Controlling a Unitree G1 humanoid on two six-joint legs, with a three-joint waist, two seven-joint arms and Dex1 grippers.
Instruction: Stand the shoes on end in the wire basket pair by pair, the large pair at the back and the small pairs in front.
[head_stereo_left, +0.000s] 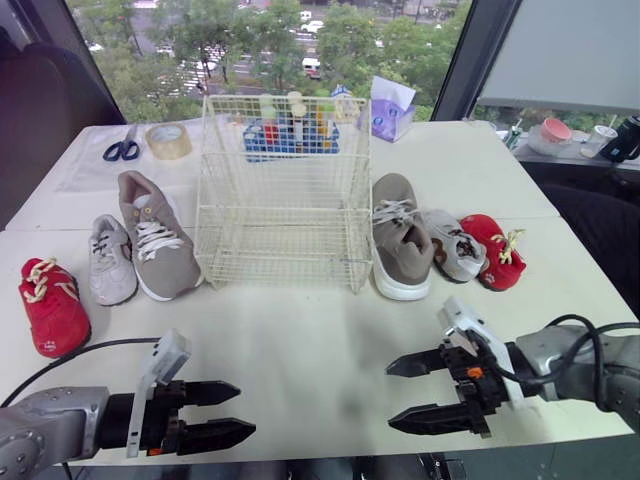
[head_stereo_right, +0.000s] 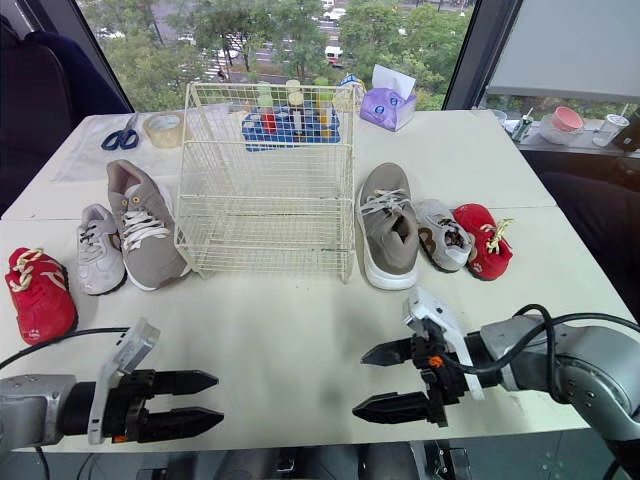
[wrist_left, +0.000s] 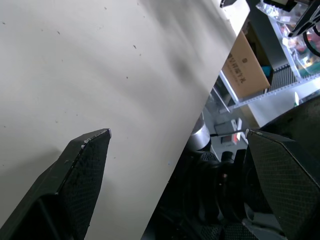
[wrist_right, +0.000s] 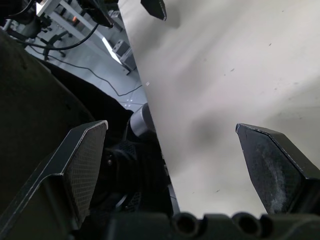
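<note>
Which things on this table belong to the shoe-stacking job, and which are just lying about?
Job:
white wire basket
large taupe sneakers, one either side of it
small grey sneakers
small red shoes

Lying about:
blue-handled scissors
roll of tan tape
purple tissue box
blue tray of bottles, behind the basket

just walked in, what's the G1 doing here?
Nothing loaded yet. The wire basket stands empty in the middle. One shoe of each pair lies either side: taupe shoes nearest, grey shoes next, red shoes outermost. The left gripper and right gripper are open and empty near the table's front edge.
</note>
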